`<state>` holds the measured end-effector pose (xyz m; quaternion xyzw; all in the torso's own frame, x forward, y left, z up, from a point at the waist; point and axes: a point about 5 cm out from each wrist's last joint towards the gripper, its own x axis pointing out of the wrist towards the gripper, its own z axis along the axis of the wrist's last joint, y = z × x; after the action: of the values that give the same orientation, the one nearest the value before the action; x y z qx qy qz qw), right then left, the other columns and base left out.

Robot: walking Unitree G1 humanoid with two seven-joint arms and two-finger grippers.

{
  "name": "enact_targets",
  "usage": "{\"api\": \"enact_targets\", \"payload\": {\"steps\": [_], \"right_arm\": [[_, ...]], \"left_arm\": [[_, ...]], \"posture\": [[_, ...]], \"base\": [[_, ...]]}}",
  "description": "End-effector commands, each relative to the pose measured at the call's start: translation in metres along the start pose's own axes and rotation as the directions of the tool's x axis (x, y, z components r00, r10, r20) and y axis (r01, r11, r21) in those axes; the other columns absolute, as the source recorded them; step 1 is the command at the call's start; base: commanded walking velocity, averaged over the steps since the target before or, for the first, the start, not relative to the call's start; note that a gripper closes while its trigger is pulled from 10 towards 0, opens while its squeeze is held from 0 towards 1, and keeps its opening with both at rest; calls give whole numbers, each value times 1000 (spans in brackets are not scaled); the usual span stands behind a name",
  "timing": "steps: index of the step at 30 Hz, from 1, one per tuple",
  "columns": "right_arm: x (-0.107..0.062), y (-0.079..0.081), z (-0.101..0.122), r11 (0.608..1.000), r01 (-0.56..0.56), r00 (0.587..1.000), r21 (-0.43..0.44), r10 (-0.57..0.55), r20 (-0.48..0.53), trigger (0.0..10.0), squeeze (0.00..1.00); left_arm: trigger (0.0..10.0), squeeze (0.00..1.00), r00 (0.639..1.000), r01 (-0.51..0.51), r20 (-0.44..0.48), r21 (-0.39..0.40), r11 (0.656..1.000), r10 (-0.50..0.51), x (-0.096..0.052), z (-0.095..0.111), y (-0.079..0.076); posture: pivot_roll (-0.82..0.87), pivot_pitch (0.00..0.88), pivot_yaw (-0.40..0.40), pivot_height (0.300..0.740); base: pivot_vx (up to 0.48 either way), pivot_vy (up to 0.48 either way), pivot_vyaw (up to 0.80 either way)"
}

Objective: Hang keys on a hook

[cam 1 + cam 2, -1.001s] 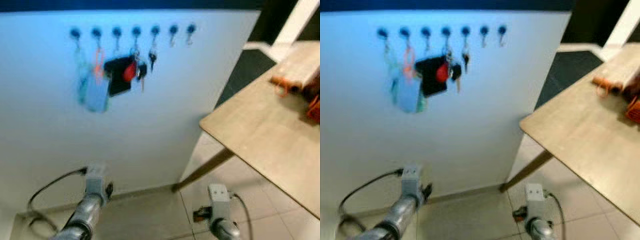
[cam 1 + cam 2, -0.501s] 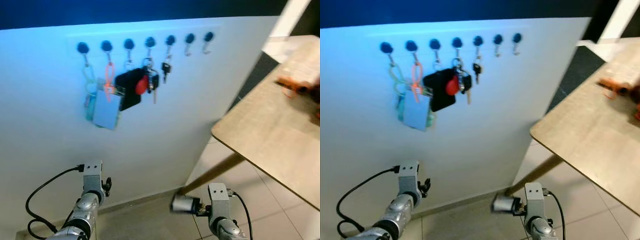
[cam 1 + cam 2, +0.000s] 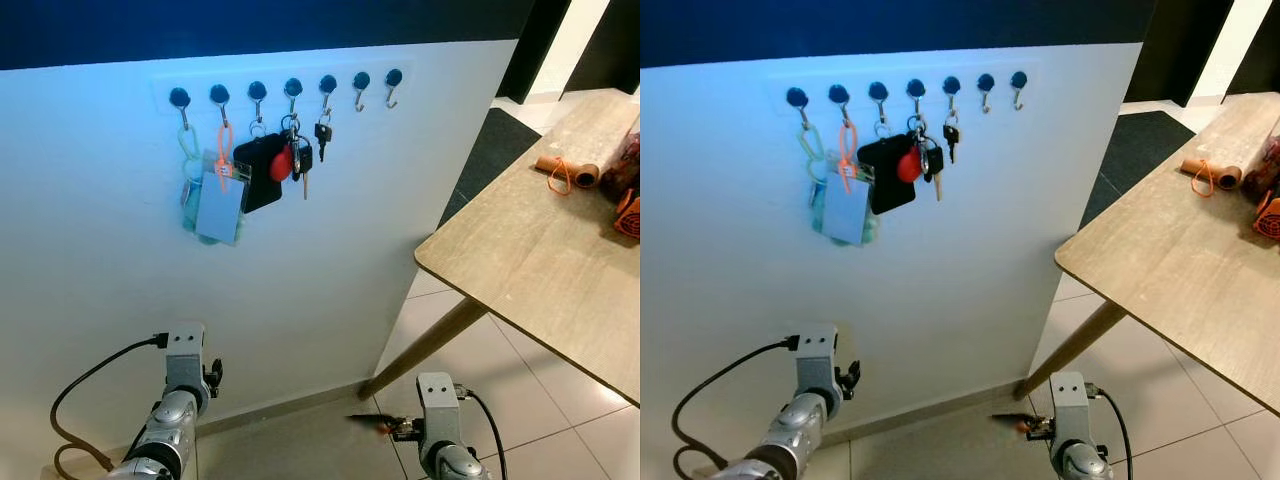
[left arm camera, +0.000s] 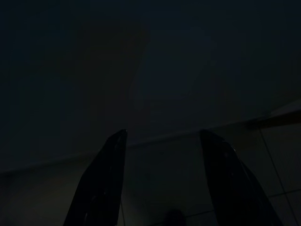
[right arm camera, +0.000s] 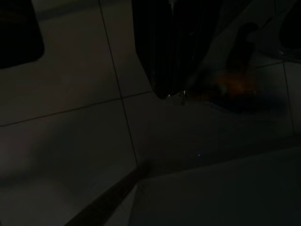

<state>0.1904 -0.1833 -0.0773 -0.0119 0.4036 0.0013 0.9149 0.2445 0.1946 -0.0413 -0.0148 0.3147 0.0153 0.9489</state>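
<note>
While the right claw [image 5: 165, 89] hangs low over the tiled floor [image 3: 560, 430], its black fingers apparently pressed together on the keys [image 3: 378, 424], a small dark bundle with an orange tag, the row of hooks [image 3: 290, 88] sits high on the white wall panel [image 3: 300, 270], well above it. The left claw [image 4: 162, 179] hangs low near the wall base with its fingers spread and nothing between them.

The likely trouble is the long lift. The thin metal ring must meet a slim, curved wire hook, and a slight miss would send the keys sliding down the smooth panel to the hard tiles. The two free hooks [image 3: 377, 80] are at the right end. Drifting left risks knocking the crowded bunch [image 3: 295, 160] with its red fob, the black pouch [image 3: 258, 172] and the pale blue card [image 3: 218, 210] off their pegs. The corner of the matte wooden table [image 3: 520, 260], which carries a rolled tube [image 3: 565, 172] with an orange band, juts near the right arm's path and could catch it.
</note>
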Motion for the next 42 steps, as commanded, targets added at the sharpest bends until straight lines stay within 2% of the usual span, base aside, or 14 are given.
{"api": "enact_targets", "payload": {"steps": [1, 5, 8, 26, 34, 42], "right_arm": [[1, -3, 2, 1000, 7, 1000, -5, -7, -1, 10000, 0], [1, -3, 2, 1000, 6, 1000, -5, -6, -2, 10000, 0], [0, -3, 1, 1000, 7, 1000, -6, -7, -5, 10000, 0], [1, -1, 5, 1000, -3, 1000, -9, 3, 8, 10000, 0], [1, -1, 5, 1000, -6, 1000, -19, 6, 15, 10000, 0], [2, 0, 9, 999, -15, 999, -38, 16, 33, 10000, 0]], "left_arm": [[10000, 0, 1000, 11, -8, 23, 1000, -11, 0, -2, -5], [10000, 0, 1000, 6, -4, 24, 1000, -6, 0, -2, -5], [10000, 0, 1000, -16, -10, -20, 1000, 16, 0, -3, -2], [10000, 0, 999, -41, -15, 1, 999, 41, 1, 0, 2], [10000, 0, 1000, -29, -2, -9, 1000, 29, 0, 0, 1], [10000, 0, 1000, -13, 29, -9, 1000, 13, 0, 3, 0]], "posture": [[37, 25, -40, 740], [38, 27, -39, 740], [38, 28, -39, 740], [36, 32, -36, 740], [32, 30, -33, 740], [33, 25, -32, 740]], "base": [[0, -480, 0], [0, -480, 0], [0, 0, 0], [0, 0, 0], [0, 388, 0], [0, 0, 0]]}}
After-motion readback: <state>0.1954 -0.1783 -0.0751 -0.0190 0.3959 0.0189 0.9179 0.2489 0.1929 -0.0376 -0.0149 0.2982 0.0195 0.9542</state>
